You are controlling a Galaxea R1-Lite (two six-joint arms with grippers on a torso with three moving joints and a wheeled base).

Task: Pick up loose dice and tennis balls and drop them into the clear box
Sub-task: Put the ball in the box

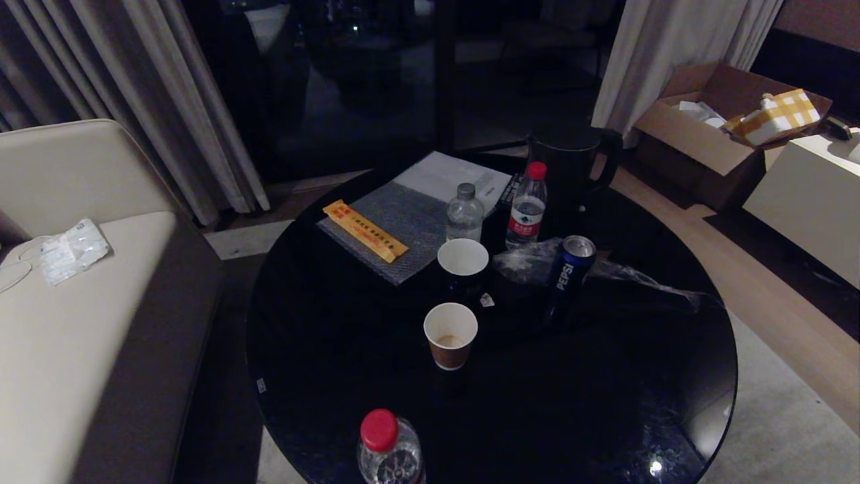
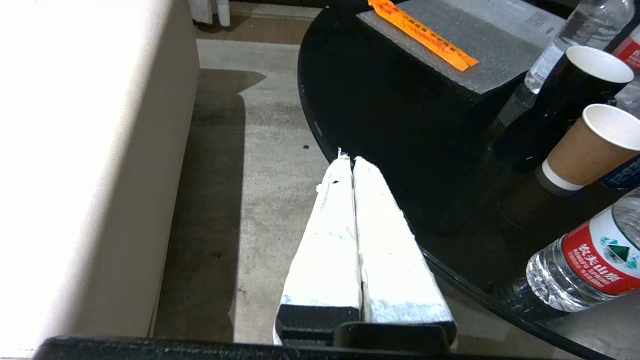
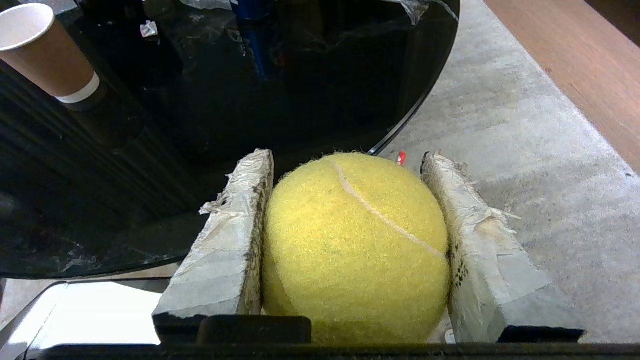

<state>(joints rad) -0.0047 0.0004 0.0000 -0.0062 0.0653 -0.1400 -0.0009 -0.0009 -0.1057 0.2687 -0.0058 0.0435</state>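
The right end effector (image 3: 347, 160) is clamped on a tennis ball (image 3: 355, 245), its two taped fingers (image 3: 230, 250) pressed against either side of the fuzzy yellow-green sphere, so the ball sits between them, held above the grey carpet (image 3: 525, 165) just off the rim of the round black tabletop (image 3: 250, 100). The left end effector (image 2: 348, 159) has its white fingers closed flat together with nothing between them, poised over the tabletop's edge beside a cream sofa (image 2: 85, 150). On the glossy tabletop stand a brown paper cup (image 1: 450, 334), a dark cup (image 1: 463, 263), a Pepsi can (image 1: 568, 272), water bottles (image 1: 526, 208), crumpled plastic wrap (image 1: 531, 259) and a grey foam sheet (image 1: 403, 225) bearing an orange packet (image 1: 364, 230). Curtains (image 1: 168, 101) hang behind, and an open cardboard box (image 1: 712, 128) sits on the wooden floor (image 1: 759, 282)
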